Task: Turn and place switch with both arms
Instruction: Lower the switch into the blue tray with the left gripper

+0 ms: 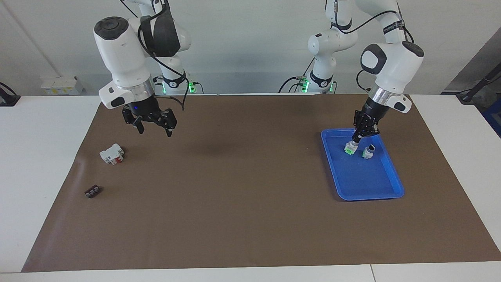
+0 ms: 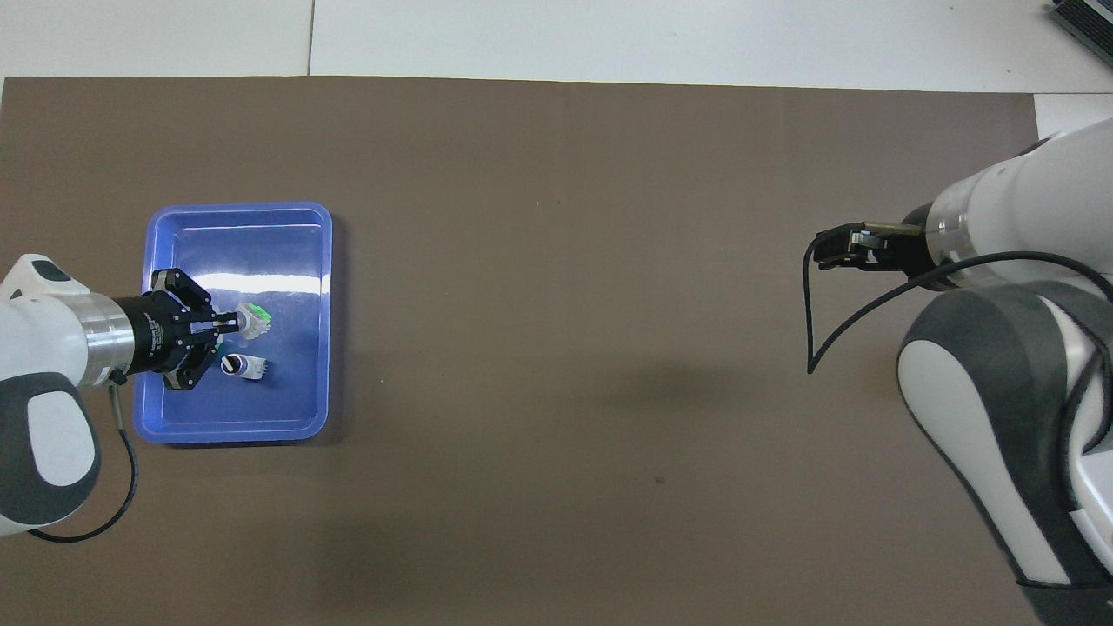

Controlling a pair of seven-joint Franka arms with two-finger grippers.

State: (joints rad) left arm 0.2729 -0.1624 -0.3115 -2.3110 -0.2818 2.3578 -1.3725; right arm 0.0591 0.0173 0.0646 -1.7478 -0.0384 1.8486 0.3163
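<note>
Switch is being gripped by its knob in the closed left hand, above the blue tray and two other switches; right hand is being held open, moving. Letting go probably comes next.

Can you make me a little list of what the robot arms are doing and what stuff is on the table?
left gripper: shut on a switch, up over the blue tray
right gripper: open, holding nothing, up over the brown mat, moving
two other switches: lying in the tray below the held one
white block with red parts: on the mat at the right arm's end
dark terminal strip: on the mat, farther from the robots than the white block
</note>
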